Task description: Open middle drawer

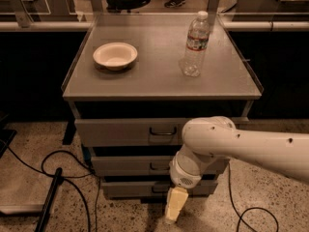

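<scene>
Your gripper (175, 204) hangs low in front of the cabinet (159, 83), pointing down at the speckled floor (270, 187), just before the cabinet's lowest drawer front and a little right of its centre line. How wide it is set you cannot tell from this view; it holds nothing that you can see. Above it, the round white wrist joint (186, 173) covers the right part of the cabinet's middle row, and the thick white arm (251, 146) runs from there out to the right edge of the view, across the cabinet's right front corner.

The middle drawer (130, 166) is the second of the cabinet's three grey fronts. It looks pushed in, and its small dark loop handle (158, 166) shows just left of the wrist joint, apart from the gripper. The top drawer (120, 132) sits directly above it, the bottom drawer (128, 189) directly below.

On the cabinet's top, a pale bowl (115, 55) stands toward the left and a clear water bottle (195, 45) stands upright toward the right. Dark cables (63, 178) trail on the floor left of the cabinet.
</scene>
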`<state>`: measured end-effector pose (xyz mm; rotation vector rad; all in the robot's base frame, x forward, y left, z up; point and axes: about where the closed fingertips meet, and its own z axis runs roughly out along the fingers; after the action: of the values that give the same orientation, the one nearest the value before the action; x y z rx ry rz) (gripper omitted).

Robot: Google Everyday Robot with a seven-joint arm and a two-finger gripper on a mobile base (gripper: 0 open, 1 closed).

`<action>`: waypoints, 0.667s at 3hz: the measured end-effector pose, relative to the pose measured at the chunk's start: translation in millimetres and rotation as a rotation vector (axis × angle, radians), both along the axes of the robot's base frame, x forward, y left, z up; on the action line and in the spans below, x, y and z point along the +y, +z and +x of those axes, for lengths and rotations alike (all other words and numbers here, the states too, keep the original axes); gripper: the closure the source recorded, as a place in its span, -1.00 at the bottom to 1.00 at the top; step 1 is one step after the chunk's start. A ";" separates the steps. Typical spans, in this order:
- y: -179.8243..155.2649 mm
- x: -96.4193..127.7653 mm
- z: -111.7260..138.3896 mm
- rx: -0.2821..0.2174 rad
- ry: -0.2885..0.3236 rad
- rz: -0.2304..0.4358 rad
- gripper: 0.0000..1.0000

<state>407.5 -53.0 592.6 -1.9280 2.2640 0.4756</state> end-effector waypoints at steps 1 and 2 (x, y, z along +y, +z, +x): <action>-28.4 17.0 9.7 -0.008 0.041 -0.005 -1.00; -79.4 38.7 39.4 -0.007 0.068 -0.009 -1.00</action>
<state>446.9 -14.4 513.2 -2.0134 2.2061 0.4668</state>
